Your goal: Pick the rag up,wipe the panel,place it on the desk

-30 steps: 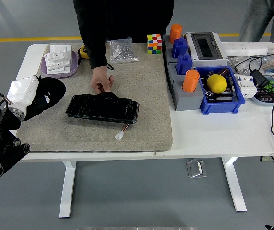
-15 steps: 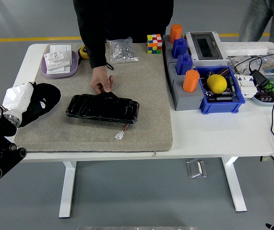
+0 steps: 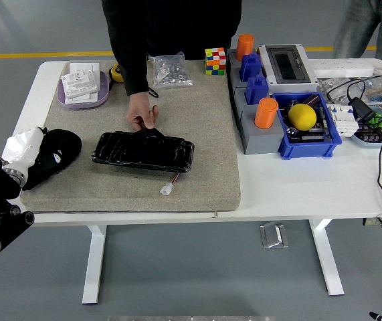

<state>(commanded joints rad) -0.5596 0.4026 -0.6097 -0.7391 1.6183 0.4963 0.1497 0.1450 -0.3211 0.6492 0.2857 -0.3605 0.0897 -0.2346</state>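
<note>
A glossy black panel [image 3: 142, 152] lies flat on the beige mat [image 3: 197, 134], with a small white connector [image 3: 167, 189] on a wire at its near edge. A person's hand [image 3: 142, 115] grips the panel's far edge. The black rag [image 3: 55, 150] rests on the mat's left edge, bunched around my left hand [image 3: 22, 148], which shows as a white-covered shape at the rag's left side. That hand is closed on the rag, its fingers mostly hidden by the cloth. My black left arm comes in from the lower left corner. My right arm is out of sight.
A purple tray [image 3: 83, 85] with white parts and a bag of screws [image 3: 170, 70] sit at the back left. A Rubik's cube [image 3: 215, 60], a grey block with orange cylinders [image 3: 266, 113], a blue bin [image 3: 308, 127] with a yellow ball, and cables [image 3: 371, 120] fill the right.
My left hand has drawn back toward the near left, pulling the black rag with it to the mat's left edge. The panel and the person's hand have stayed put.
</note>
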